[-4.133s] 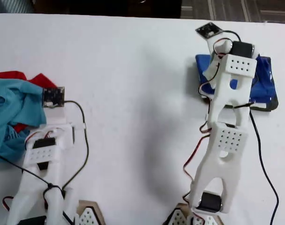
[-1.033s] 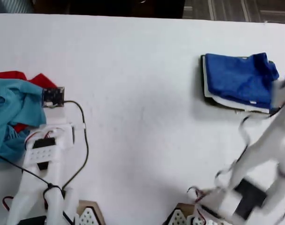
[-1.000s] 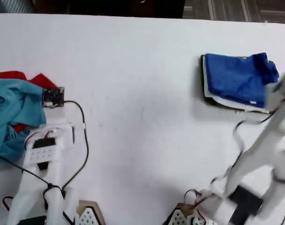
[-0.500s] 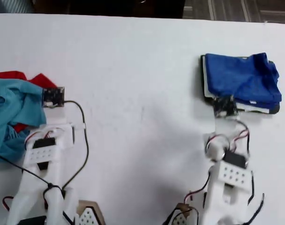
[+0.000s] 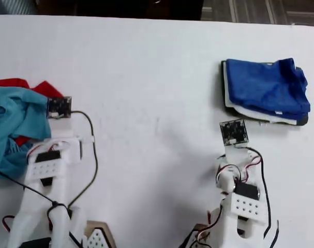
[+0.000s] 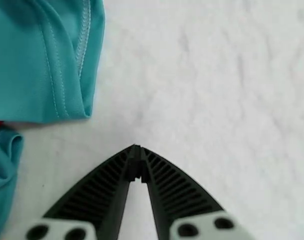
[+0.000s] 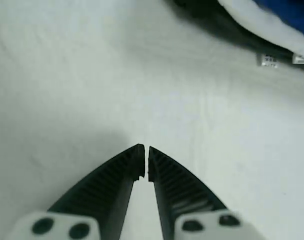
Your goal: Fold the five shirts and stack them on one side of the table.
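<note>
Loose pile: the teal shirt [image 5: 14,121] lies crumpled at the table's left edge, on top of the red shirt [image 5: 12,83]. Neither is folded, so I take these two as the work left.

My left gripper [image 6: 136,162]: jaws closed tip to tip with nothing between them. It hangs over bare cloth-covered table, just beside the teal shirt's stitched hem and not touching it. Parked that near, it is well placed to open and pinch the hem when I start on this shirt.

Table [image 5: 146,77]: the wide white middle lies between the pile and the stack. I judge it to be the spreading and folding ground, which is why the loose and the finished shirts sit at opposite sides.

My right gripper [image 7: 144,162]: jaws shut, or all but shut with a hairline gap, and empty. It sits over the table near the stack's near edge but apart from it, so it cannot drag the top layer.

Stack: at the right side the blue shirt [image 5: 265,85] lies folded on top, over the white shirt [image 5: 250,112], with the black shirt [image 5: 301,121] at the bottom. The blue one's right end is bunched a little.

Progress, as I judge it: three of five stacked, and the teal shirt is the next grab.
</note>
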